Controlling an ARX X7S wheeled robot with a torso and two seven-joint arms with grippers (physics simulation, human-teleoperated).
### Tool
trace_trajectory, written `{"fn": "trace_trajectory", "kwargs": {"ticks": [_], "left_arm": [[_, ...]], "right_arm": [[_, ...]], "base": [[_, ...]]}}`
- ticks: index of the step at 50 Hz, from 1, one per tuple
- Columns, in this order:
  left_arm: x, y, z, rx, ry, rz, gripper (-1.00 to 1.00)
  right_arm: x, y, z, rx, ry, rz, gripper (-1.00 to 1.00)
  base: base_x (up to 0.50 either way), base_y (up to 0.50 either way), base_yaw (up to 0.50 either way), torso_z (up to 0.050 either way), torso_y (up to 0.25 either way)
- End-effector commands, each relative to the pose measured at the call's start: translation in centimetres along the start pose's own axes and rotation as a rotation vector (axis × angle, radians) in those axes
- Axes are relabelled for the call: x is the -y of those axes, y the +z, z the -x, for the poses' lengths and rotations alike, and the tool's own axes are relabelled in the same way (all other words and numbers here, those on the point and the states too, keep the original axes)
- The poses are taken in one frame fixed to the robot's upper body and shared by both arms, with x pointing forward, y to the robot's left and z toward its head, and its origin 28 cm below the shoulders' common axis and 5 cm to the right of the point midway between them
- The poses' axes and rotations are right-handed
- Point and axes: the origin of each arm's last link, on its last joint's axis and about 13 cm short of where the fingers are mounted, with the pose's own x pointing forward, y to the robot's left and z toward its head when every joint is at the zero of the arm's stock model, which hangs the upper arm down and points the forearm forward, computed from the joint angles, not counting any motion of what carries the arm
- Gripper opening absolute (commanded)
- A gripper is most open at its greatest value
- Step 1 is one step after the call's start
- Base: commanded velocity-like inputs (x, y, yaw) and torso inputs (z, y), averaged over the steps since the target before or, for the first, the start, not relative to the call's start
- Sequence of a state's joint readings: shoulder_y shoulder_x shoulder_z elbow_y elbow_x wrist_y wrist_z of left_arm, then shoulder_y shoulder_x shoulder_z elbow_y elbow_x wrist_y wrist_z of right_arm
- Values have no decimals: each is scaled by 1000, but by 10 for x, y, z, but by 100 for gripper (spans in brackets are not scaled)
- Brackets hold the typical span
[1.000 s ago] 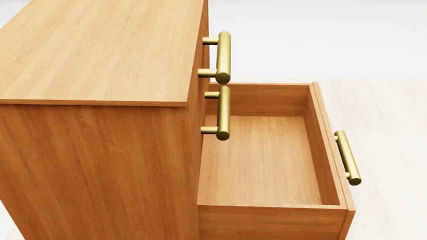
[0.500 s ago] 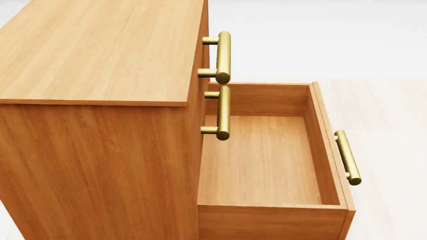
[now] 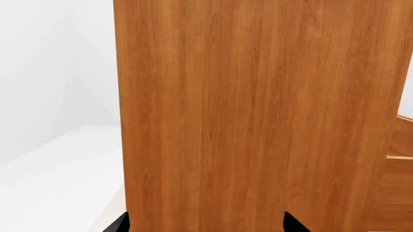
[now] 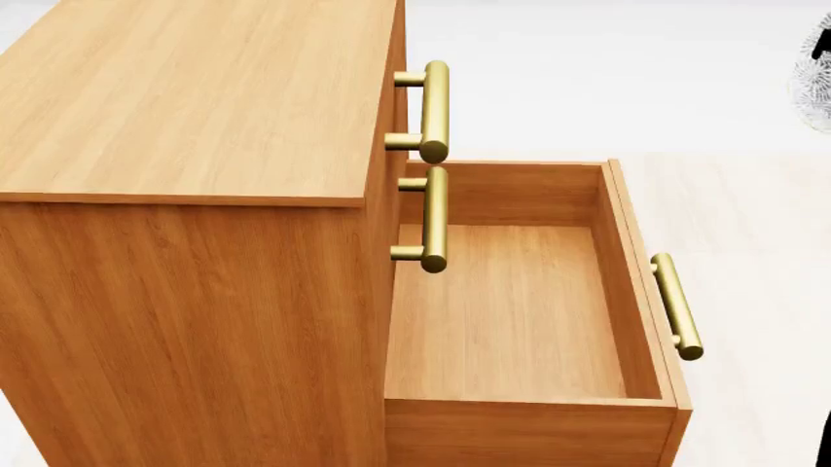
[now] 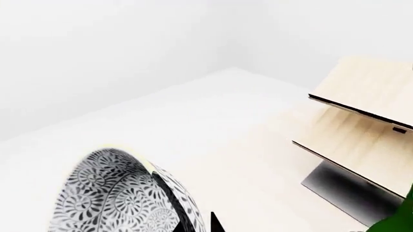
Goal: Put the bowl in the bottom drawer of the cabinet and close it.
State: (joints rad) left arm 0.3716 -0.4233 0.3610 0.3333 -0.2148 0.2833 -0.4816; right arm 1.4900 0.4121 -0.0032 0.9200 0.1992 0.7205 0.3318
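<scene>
My right gripper (image 5: 187,220) pinches the rim of the small round blue-grey speckled bowl (image 5: 113,198), held up off to the side of the light-brown wooden bottom drawer (image 4: 520,311), which is pulled open. My left gripper (image 3: 206,227) has its fingers apart, close to the boxy wood-grain cabinet (image 3: 258,111).

The cabinet (image 4: 195,107) looks like warm light-brown wood with a fine straight grain and a smooth, matt finish. The bottom drawer (image 4: 520,321) shows the same wood inside. Its bar handle (image 4: 676,306) looks like brass-coloured metal with a soft satin sheen. The bowl (image 5: 123,198) appears glazed and smooth (a dense speckled pattern, pale rim). The rack (image 5: 361,130) is paler, matt wood on a dark base.
</scene>
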Motion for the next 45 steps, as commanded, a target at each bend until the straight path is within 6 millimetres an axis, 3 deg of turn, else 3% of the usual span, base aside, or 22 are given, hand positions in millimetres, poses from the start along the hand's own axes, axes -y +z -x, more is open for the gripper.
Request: {"fn": "trace_trajectory", "kwargs": {"ticks": [1,6,8,11,17,22,45], "left_arm": [[0,-5,1,-1,0,0,100],[-1,-8,1,2,-1,-3,100],[0,2,0,2,0,-2,100],[-1,-8,1,3,0,-5,100],[0,-1,0,3,1,-3,100],[-1,-6,0,3,4,1,100],[0,-4,0,5,7,3,100]], "right_arm": [[-25,18,0,-6,132,12,-100],[-31,15,2,-30,134,14,-100],[-34,13,3,-37,133,31,-100],[-38,9,4,-59,140,23,-100],[-51,4,9,-84,185,26,-100],[-61,-2,13,-130,217,6,-100],[-82,-19,24,-256,367,11,-100]], "base": [[0,0,0,0,0],[0,0,0,0,0],[0,0,0,0,0],[0,0,0,0,0],[0,0,0,0,2],[0,0,0,0,0],[0,0,0,0,0]]}}
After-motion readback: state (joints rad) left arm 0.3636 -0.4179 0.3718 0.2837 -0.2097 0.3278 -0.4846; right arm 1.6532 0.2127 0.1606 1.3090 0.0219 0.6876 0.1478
